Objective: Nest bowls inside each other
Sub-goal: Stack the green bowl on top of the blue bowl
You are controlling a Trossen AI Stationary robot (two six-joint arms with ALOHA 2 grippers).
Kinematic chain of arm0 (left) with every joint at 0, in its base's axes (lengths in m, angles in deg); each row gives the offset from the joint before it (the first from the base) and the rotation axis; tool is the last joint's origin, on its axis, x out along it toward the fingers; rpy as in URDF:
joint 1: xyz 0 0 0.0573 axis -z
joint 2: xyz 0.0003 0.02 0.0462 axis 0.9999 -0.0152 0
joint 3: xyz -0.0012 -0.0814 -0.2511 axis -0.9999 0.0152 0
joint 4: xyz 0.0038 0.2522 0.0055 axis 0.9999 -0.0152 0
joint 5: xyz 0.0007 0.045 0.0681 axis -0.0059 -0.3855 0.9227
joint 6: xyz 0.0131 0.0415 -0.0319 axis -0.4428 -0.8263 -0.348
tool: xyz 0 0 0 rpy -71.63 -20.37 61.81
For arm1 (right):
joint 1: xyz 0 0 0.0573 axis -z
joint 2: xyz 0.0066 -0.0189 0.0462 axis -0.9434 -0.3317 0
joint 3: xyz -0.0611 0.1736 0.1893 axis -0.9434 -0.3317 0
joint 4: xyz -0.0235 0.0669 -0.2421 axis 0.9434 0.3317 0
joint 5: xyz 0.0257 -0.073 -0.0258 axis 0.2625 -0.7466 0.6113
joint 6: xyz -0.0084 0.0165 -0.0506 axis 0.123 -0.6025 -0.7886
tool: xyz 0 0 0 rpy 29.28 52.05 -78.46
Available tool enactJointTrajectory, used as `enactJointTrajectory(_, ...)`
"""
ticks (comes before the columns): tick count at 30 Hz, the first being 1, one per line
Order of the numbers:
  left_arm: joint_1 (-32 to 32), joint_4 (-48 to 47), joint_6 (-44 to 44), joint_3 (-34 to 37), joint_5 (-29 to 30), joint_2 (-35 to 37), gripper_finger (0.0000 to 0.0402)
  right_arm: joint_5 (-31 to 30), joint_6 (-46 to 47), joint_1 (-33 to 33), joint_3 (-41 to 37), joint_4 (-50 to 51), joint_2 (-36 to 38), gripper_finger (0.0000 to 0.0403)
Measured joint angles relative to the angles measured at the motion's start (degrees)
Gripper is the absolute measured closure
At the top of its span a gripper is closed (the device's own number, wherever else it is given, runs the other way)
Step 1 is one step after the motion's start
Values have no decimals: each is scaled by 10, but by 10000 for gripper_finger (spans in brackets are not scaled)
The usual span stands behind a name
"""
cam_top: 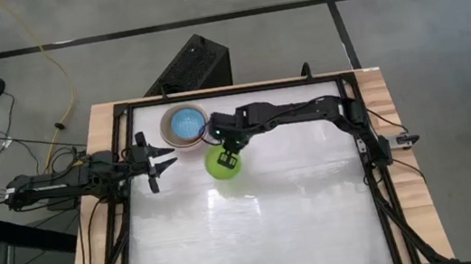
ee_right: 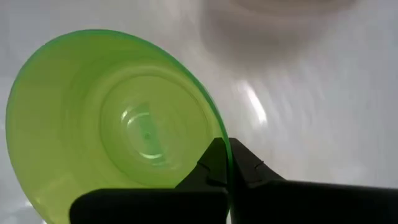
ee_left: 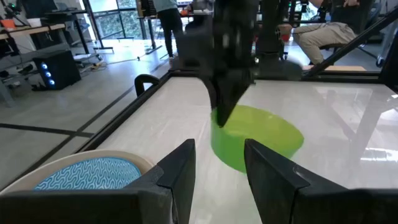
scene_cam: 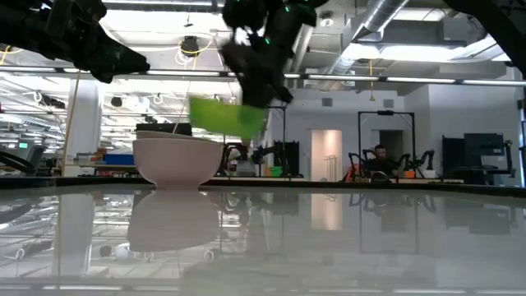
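The smallest bright green bowl (cam_top: 222,168) hangs in the air left of the table's middle, with my right gripper (cam_top: 228,158) shut on its rim. In the low view the green bowl (scene_cam: 222,115) floats above table level. Just beyond it, toward the far left, several nested bowls (cam_top: 185,125) rest on the table, the light blue one (ee_left: 87,173) innermost. My left gripper (cam_top: 161,157) waits open at the left edge, pointing level toward the bowls. My right gripper pinches the green bowl's rim (ee_right: 219,144), one finger inside the bowl and one outside. The fingers (ee_right: 249,169) come slanting down from above. The bowl is lifted clear of the table, mouth up and a little tilted.
A black frame (cam_top: 239,89) runs around the white tabletop. A black box (cam_top: 190,65) stands on the floor beyond the far edge. The near and right parts of the table (cam_top: 301,214) are bare.
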Motion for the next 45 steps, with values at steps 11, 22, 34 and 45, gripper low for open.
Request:
enactJointTrajectory(11, 0, 0, 6, 0, 0, 0, 274, -28, -9, 45, 63, -206, -3, 397)
enactJointTrajectory(22, 0, 3, 3, 0, 0, 0, 274, 33, 32, 123, 62, -277, -47, 397)
enactJointTrajectory(34, 0, 2, -4, 0, 0, 0, 274, 68, 40, 145, 62, -307, -99, 397)
enactJointTrajectory(45, 0, -1, -5, 0, 1, 0, 274, 66, 36, 143, 63, -338, -128, 390)
